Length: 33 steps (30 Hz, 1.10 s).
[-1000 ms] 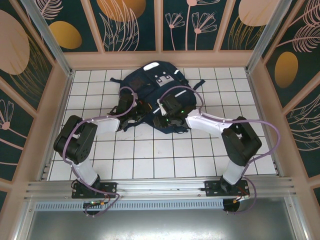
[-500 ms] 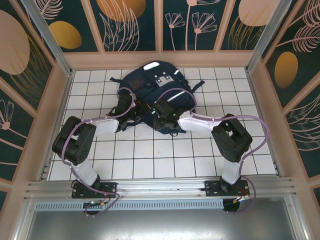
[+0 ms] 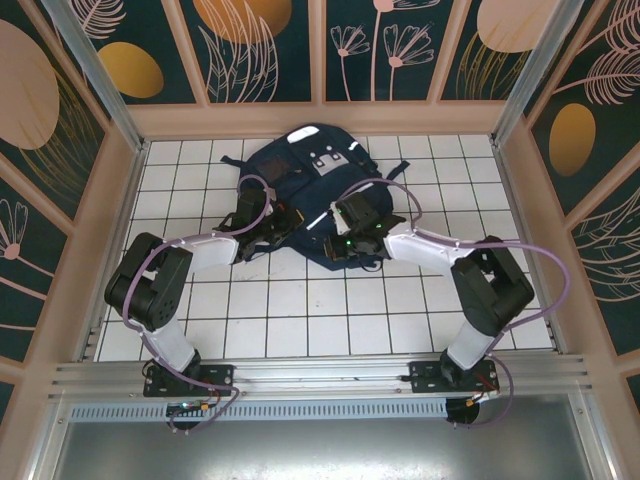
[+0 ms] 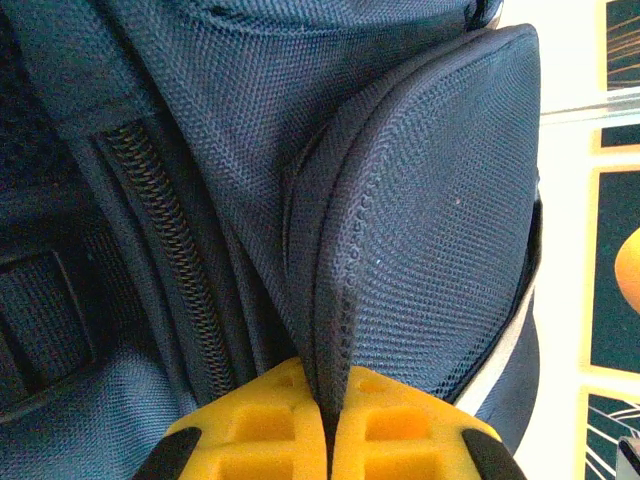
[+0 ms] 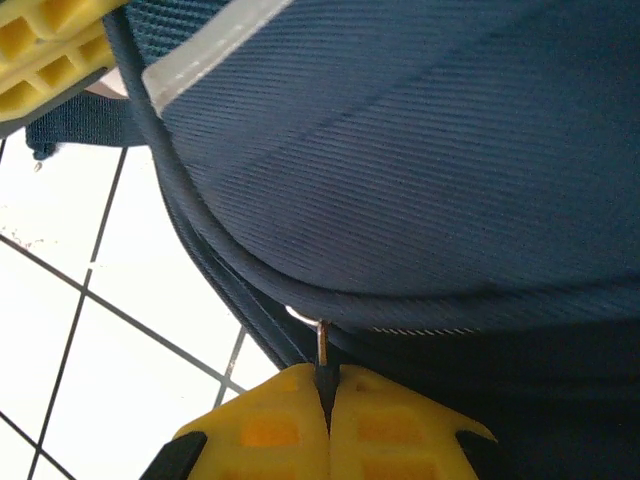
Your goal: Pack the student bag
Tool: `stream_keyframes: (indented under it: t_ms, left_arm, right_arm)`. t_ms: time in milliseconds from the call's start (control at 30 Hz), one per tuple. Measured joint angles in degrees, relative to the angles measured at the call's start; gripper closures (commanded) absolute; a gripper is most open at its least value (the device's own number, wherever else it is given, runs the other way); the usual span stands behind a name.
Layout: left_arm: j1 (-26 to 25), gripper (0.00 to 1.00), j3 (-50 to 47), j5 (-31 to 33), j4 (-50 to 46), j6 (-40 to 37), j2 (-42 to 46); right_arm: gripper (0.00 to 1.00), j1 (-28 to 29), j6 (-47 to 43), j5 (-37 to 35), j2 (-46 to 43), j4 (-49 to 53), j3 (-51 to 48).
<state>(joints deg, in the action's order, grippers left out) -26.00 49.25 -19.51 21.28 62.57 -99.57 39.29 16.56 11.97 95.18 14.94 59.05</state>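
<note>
The student bag lies flat on the white-tiled worktop, against the middle of the far edge. Its white-grey patches face up and its straps trail toward the near side. Both arms reach in from the near edge and meet at the bag's near rim.

The left claw sits at the near-left part of the bag. In the left wrist view, the left claw has its yellow pads pressed together on a raised fold of the navy fabric. The fold's stitched edge runs down into the seam between the pads. A line of dark zip teeth runs beside that fold on its left.

The right claw sits just beside the left one, at the near-middle of the bag. In the right wrist view, the right claw is clamped tight on a thin metal zip tab that hangs from the bag's lower seam, under a rounded navy panel. A white stripe crosses that panel's upper left. White tiles show below and to the left.
</note>
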Motion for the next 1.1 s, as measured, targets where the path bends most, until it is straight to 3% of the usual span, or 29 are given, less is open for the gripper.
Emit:
stream_keyframes:
  t_ms: [400,633,1100]
  left_arm:
    - [-0.3,1.00,1.9,-1.2,-4.6,-3.7,1.5]
    - [0.4,1.00,2.8,-1.6,-10.1,-9.4,2.2]
    - [4.6,0.99,9.9,-3.0,-23.7,-25.1,2.4]
  right_arm:
    - [1.00,-11.1,-8.9,-7.0,-4.2,5.7,0.3]
    - [1.00,-18.3,-18.9,-14.8,2.6,8.6,7.5]
    - [1.00,-18.8,-49.3,-14.9,7.3,0.1,8.5]
